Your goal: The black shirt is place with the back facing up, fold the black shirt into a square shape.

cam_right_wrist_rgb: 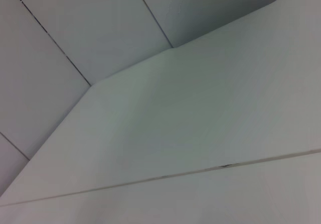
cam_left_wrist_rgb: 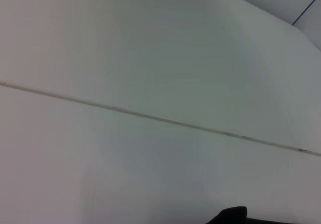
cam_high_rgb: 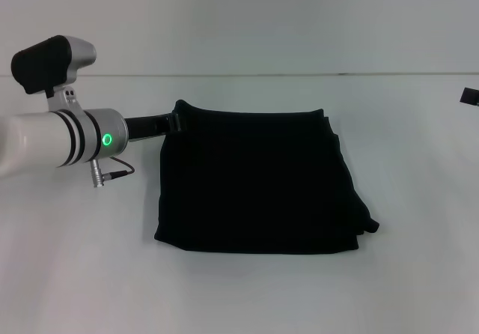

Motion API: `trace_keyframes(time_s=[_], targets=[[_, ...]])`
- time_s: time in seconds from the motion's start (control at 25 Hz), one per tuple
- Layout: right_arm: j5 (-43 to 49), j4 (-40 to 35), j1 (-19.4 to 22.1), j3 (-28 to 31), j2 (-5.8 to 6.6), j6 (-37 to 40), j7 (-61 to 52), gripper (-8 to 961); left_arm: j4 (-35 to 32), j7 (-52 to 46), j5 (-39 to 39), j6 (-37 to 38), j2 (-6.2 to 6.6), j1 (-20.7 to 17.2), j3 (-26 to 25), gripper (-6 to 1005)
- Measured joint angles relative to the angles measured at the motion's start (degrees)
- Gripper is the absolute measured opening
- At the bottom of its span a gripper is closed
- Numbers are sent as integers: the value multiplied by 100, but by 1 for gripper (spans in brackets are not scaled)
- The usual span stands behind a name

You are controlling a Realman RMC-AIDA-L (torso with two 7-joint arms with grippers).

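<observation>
Black shirt (cam_high_rgb: 258, 180) lies flat mid-table (cam_high_rgb: 247, 296), already folded into a near-square block. Edges are mostly straight, but layers bunch and stick out at the near right corner.

My left gripper (cam_high_rgb: 177, 122) is at the shirt's far left corner, reaching in from the left and touching the cloth there. I can't tell if the fingers are pinching the fabric or let go; black on black hides them. The left wrist view gives only table and wall, plus a sliver of dark at the edge, so no help there.

My right gripper (cam_high_rgb: 470, 96) is parked well off at the far right edge, barely in view; finger state not readable either.

My read: the fold is basically done, and this is the last corner placement or release. To do it well I want the corner laid square with the layer below, then a release that doesn't drag cloth, and a clean pull-away to the left. That right corner bunching may need a tidy.
</observation>
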State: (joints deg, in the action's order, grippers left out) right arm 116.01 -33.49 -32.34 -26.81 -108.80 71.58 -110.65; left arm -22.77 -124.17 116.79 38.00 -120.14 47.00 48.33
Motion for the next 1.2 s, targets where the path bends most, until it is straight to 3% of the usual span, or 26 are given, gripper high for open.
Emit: trace_keyframes(time_s=[0.32, 0.56, 0.76, 0.96, 1.2], targets=[[0, 0, -9, 0, 0, -5, 22, 726, -239, -12, -3, 187, 98, -94, -7, 87], [-15, -45, -15, 29, 0, 26, 35, 726, -1043, -153, -2, 582, 185, -544, -181, 299], [-42, -57, -7, 82, 8, 136, 35, 725, -2285, -121, -52, 1922, 69, -1050, -698, 420], [-44, -60, -23, 133, 33, 194, -4, 725, -2418, 252, -218, 2903, 87, -1075, -870, 541], [-44, -62, -79, 109, 31, 196, 33, 724, -2302, 911, -308, 3633, 117, -914, -831, 811]])
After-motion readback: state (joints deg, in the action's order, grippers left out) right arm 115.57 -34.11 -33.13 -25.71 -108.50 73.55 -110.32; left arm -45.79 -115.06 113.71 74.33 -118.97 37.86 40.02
